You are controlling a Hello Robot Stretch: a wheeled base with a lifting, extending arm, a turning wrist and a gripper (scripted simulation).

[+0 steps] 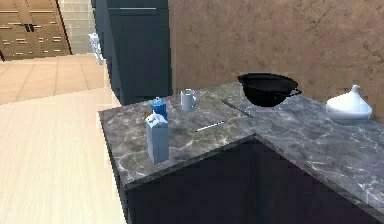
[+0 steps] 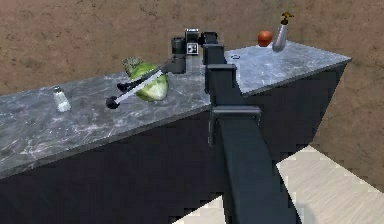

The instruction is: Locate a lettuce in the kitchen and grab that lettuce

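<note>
In the arm side view a green, leafy lettuce [image 2: 148,82] lies on the dark marble counter [image 2: 60,130] against the brown wall. My arm [image 2: 235,120] rises from the bottom edge and reaches over the counter. The gripper [image 2: 160,72] ends right at the lettuce. I cannot tell whether it holds anything, because the lettuce sits at its far end on the counter. The gripper's dark fingertips are just left of and below the lettuce.
A small shaker [image 2: 62,99] stands left of the lettuce; a red round fruit [image 2: 265,38] and a bottle [image 2: 282,35] stand at the counter's far right. The forward view's counter corner [image 1: 300,135] carries a carton [image 1: 157,136], cup [image 1: 188,99], black pan [image 1: 268,88] and white vase [image 1: 349,104]. A dark fridge [image 1: 135,45] stands behind.
</note>
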